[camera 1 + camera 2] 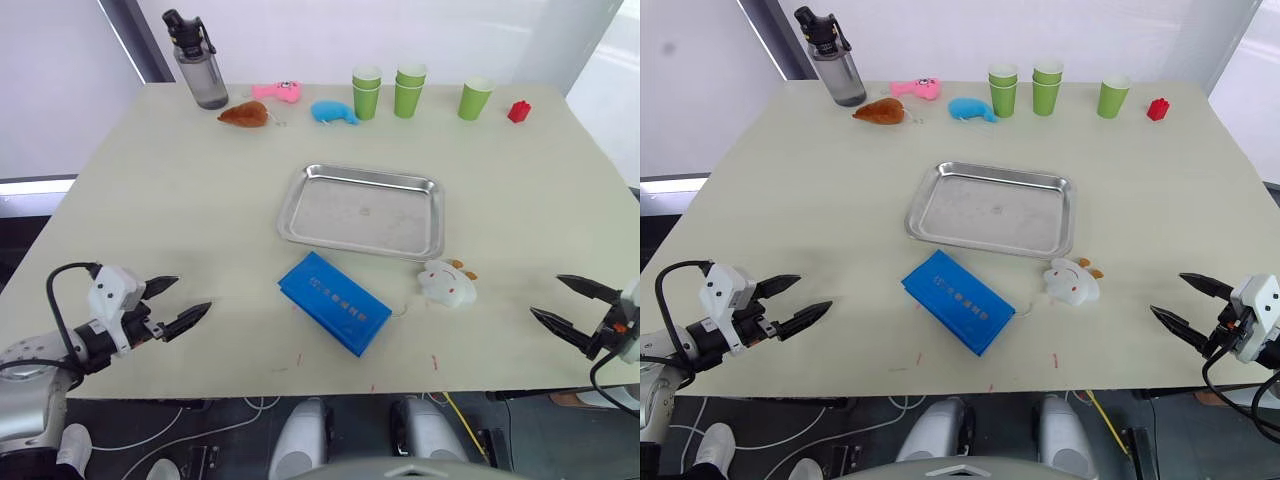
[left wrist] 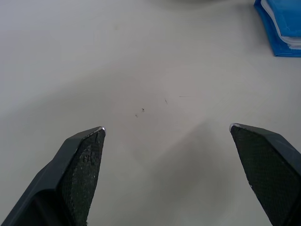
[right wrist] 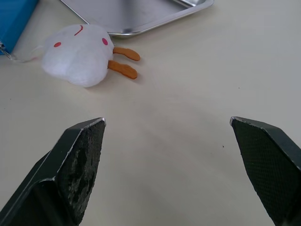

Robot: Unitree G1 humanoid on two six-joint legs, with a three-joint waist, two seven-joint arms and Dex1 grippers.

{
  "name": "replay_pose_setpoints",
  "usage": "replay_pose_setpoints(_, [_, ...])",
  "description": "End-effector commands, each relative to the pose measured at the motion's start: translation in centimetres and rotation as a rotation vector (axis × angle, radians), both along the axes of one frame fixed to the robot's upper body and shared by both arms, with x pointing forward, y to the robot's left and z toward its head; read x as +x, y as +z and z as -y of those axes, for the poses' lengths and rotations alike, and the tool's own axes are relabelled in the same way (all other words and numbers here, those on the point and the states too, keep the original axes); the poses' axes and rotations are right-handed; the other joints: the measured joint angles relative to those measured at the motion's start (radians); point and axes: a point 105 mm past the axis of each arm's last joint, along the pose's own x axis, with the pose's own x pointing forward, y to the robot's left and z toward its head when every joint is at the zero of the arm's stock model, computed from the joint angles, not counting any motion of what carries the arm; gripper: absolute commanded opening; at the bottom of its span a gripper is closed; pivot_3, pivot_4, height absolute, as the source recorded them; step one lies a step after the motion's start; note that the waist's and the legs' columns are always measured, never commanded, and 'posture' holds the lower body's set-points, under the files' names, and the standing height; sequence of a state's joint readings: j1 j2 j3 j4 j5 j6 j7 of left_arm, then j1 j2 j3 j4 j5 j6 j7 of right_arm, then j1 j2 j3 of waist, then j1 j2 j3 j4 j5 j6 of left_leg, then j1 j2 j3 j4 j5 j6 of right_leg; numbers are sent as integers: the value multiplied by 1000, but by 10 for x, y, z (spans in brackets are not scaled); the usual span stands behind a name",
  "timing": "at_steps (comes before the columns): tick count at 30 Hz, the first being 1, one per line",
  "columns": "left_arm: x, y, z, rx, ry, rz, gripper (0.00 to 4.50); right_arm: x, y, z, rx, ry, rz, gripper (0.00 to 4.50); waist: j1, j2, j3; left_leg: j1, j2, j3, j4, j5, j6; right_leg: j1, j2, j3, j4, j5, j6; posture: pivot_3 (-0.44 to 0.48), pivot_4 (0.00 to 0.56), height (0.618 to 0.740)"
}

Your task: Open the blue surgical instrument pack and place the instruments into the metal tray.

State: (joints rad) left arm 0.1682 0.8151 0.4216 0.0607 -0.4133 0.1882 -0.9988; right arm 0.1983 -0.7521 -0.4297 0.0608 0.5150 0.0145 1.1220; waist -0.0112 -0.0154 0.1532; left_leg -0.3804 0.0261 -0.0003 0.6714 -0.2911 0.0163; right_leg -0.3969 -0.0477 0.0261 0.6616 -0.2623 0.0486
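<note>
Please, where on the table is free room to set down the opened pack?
Free: the wide strip left of the tray and pack, and right of the white toy. Crowded: the far edge, with bottle, toys and cups.

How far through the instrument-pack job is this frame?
Nothing is done yet: the blue surgical instrument pack lies closed on the table, and the metal tray is empty. Both the left tool and right tool hang open, holding nothing. Opening and unloading remain.
</note>
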Motion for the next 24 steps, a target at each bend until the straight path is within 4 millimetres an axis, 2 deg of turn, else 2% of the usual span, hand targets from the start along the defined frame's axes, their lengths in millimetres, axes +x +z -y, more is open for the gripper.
replay_pose_setpoints(1, [-2,10,-4,19,2,43,4500,1,5,0,-12,9,34,4464,0,0,0,0,0,0,0,0,0,0,0,0,0,0,0,0,150,734])
replay_pose_setpoints(17, [2,11,-8,23,-11,32,4500,-9,-4,-2,-12,0,25,4464,0,0,0,0,0,0,0,0,0,0,0,0,0,0,0,0,150,734])
replay_pose_setpoints(24, [15,14,-4,-9,-63,16,4500,-30,-4,-30,34,145,-97,4464,3,0,0,0,0,-1,0,0,0,0,0,-1,1,0,0,0,150,734])
